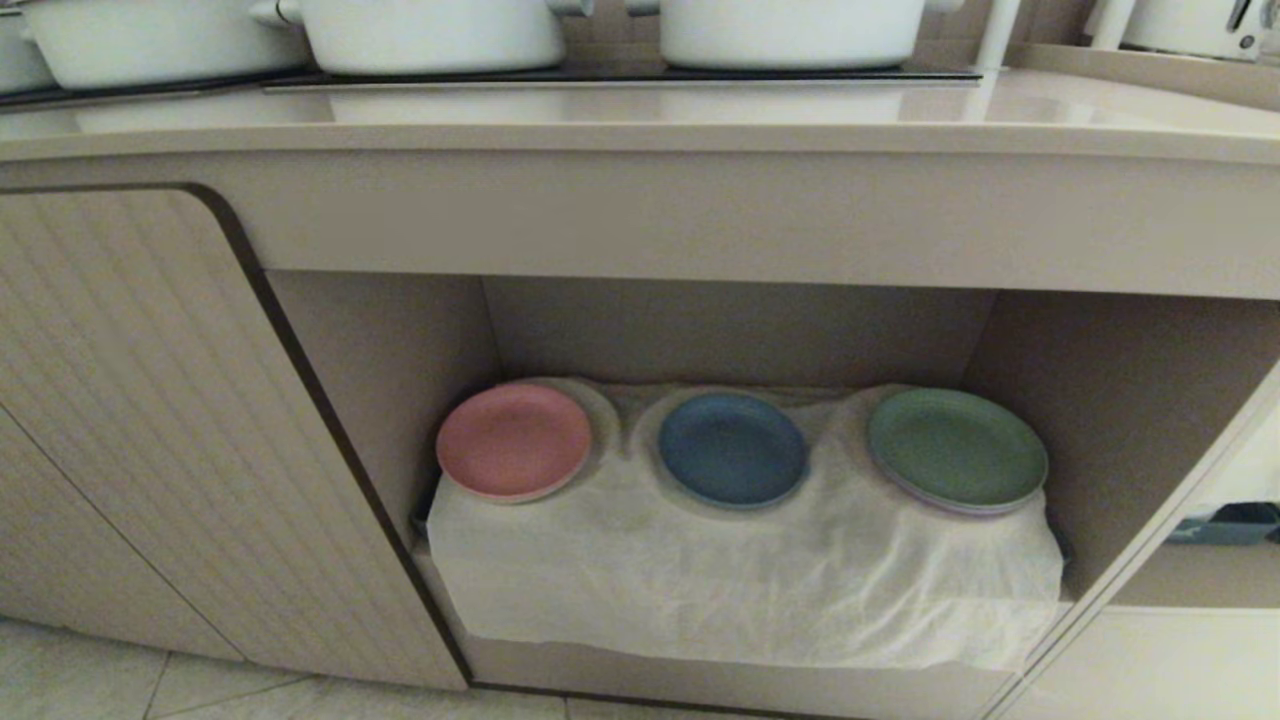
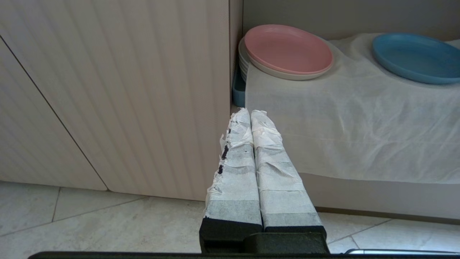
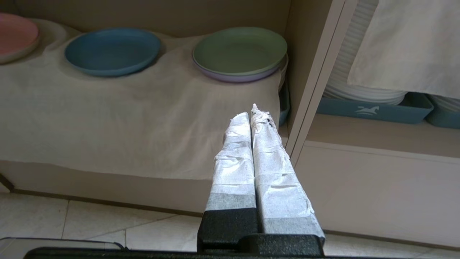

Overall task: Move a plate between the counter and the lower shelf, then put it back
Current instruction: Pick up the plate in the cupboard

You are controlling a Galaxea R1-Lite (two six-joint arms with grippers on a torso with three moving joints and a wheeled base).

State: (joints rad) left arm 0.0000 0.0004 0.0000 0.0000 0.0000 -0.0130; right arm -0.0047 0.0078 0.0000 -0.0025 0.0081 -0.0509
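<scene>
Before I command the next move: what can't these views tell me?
- Head view: neither gripper shows; both sit below its frame.
- What props up the blue plate: hidden under the white cloth.
- Pots on the counter: cut off by the top edge.

No readable text, numbers or brand names anywhere. Only one sign: a small white horse emblem on the blue tray [image 3: 373, 109], at three o'clock of the right gripper [image 3: 251, 111].
</scene>
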